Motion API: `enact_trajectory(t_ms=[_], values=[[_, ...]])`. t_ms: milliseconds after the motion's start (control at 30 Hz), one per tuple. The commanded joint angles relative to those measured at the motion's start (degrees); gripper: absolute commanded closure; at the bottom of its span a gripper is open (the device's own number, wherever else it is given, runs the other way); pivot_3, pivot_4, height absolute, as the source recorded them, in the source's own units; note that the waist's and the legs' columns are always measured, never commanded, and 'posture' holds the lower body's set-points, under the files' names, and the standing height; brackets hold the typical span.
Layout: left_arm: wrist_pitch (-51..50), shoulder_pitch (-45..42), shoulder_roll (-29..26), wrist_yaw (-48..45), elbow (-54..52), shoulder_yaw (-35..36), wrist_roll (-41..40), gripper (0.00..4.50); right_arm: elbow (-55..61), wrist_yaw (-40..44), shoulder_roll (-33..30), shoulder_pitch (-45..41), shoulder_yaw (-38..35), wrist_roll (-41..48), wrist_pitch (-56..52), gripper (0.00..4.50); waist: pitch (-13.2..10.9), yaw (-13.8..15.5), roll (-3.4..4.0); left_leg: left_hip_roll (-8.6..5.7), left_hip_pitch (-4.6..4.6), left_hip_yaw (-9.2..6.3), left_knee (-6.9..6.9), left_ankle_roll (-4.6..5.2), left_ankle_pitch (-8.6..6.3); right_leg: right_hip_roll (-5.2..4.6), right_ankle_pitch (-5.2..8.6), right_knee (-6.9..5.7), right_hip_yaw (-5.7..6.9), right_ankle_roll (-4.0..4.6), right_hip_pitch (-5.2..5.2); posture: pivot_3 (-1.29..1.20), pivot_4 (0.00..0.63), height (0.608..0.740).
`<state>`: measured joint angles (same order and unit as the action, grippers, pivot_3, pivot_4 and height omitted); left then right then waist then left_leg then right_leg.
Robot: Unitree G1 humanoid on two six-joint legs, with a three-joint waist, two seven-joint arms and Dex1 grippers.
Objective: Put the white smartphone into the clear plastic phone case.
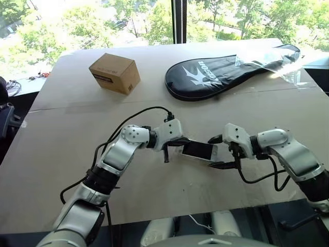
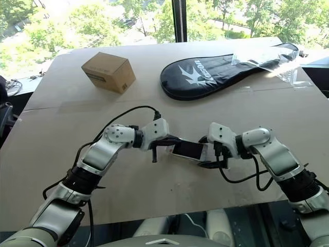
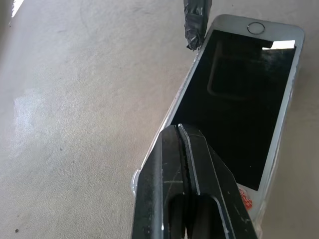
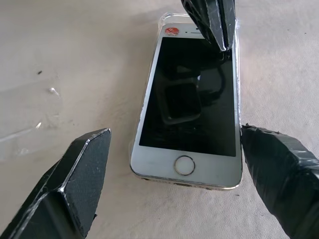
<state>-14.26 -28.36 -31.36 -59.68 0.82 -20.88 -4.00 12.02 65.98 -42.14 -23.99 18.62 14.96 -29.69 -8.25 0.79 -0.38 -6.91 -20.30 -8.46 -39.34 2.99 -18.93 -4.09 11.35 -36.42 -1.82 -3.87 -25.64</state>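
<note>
The white smartphone is lying screen-up inside the clear plastic phone case on the bench, between both hands. The left hand, fingers pressed together, is bearing on the phone's top end. The right hand is standing wide, straddling the home-button end.

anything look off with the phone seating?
The white smartphone lies in the clear plastic phone case but looks skewed: its home-button end juts past the rim, so not fully seated. No damage visible.
</note>
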Motion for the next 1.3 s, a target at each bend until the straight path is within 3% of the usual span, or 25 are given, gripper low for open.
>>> enact_trajectory(t_ms=[33,267,467,600,667,733,833,867,900,967,1300], values=[[0.96,1.65,-0.10,-0.45,1.69,-1.51,1.72,4.50,4.01,0.17,-0.46,0.24,-2.16,2.11,-1.56,0.09,0.01,0.00,-0.01,0.00,0.00,0.00,0.00,0.00,0.00,0.00,0.00,-0.01,0.00,0.00,0.00,0.00,0.150,0.740],[1.72,2.09,0.83,-0.14,2.62,-1.77,2.27,4.50,5.24,-1.28,-0.18,1.39,-1.40,1.22,-2.02,0.09,0.05,0.08,0.00,-0.01,0.01,-0.01,-0.04,0.00,0.00,-0.01,0.00,-0.02,0.02,0.00,0.03,0.00,0.150,0.740],[1.77,1.82,0.54,0.41,1.27,0.11,1.66,4.50,8.25,-2.39,-2.91,2.49,-6.39,4.25,-5.27,0.09,0.06,0.19,0.00,-0.01,0.02,-0.01,-0.06,0.00,0.00,-0.01,0.00,-0.07,0.02,0.00,0.03,0.00,0.150,0.740],[-6.48,-2.64,0.14,-0.64,-6.97,5.54,-5.50,4.50,10.37,-2.84,-6.28,3.58,-9.86,5.93,-7.90,0.09,0.04,0.08,-0.01,-0.02,-0.01,-0.01,-0.08,0.00,0.00,-0.02,0.00,-0.07,0.02,0.00,0.01,0.00,0.150,0.740],[-12.03,-6.70,-0.36,-0.92,-10.10,8.30,-9.02,4.50,10.59,-3.35,-7.32,4.31,-11.21,6.44,-8.69,0.60,-0.03,0.11,-0.08,-0.02,-0.03,-0.02,-0.08,0.00,0.00,-0.01,0.00,-0.09,0.02,0.00,-0.01,0.00,0.150,0.740],[-12.74,-8.15,-3.62,-2.44,-10.38,7.69,-7.38,4.50,10.28,-3.61,-7.90,5.06,-11.52,6.31,-9.00,1.34,-0.03,0.03,-0.09,-0.01,-0.11,-0.12,-0.14,0.00,0.00,-0.01,0.00,-0.12,0.13,0.00,-0.06,0.00,0.150,0.740],[-12.40,-6.98,-9.43,-4.45,-9.04,4.72,-3.15,4.50,9.82,-3.92,-8.60,6.24,-10.08,4.55,-7.84,2.58,0.09,-0.68,0.13,-0.01,-0.01,0.03,0.02,-0.01,0.00,-0.02,0.00,-0.09,-0.04,-0.01,-0.07,0.00,0.150,0.740],[-12.60,-5.81,-10.79,-4.74,-8.78,3.58,-2.06,4.50,9.92,-4.14,-8.60,6.48,-9.33,3.92,-7.49,3.19,0.08,-1.01,0.13,-0.01,0.01,0.09,0.06,0.00,0.00,-0.01,0.01,-0.07,-0.12,-0.01,-0.09,0.00,0.150,0.740],[-12.68,-5.05,-11.53,-4.90,-8.54,2.91,-1.44,4.50,9.97,-4.34,-8.48,6.48,-8.79,3.51,-7.37,3.45,0.07,-1.15,0.15,-0.01,0.01,0.08,0.09,0.00,0.00,0.01,0.01,-0.07,-0.12,-0.01,-0.09,0.00,0.150,0.740],[-11.64,-3.20,-12.08,-4.69,-8.02,1.02,0.43,4.50,10.03,-4.89,-7.83,6.21,-7.56,2.57,-7.33,4.46,0.02,-1.07,0.08,-0.01,-0.01,0.06,0.05,0.00,0.00,0.02,0.00,-0.08,-0.10,-0.01,-0.10,0.00,0.150,0.740],[-9.54,-0.93,-6.28,-2.67,-6.84,-3.45,4.03,4.50,9.73,-6.57,-3.64,1.39,-1.15,-1.26,-7.27,4.46,0.05,0.32,0.06,-0.03,-0.04,0.01,-0.06,0.00,0.00,-0.03,0.00,-0.08,0.00,-0.01,-0.03,0.00,0.150,0.740]])
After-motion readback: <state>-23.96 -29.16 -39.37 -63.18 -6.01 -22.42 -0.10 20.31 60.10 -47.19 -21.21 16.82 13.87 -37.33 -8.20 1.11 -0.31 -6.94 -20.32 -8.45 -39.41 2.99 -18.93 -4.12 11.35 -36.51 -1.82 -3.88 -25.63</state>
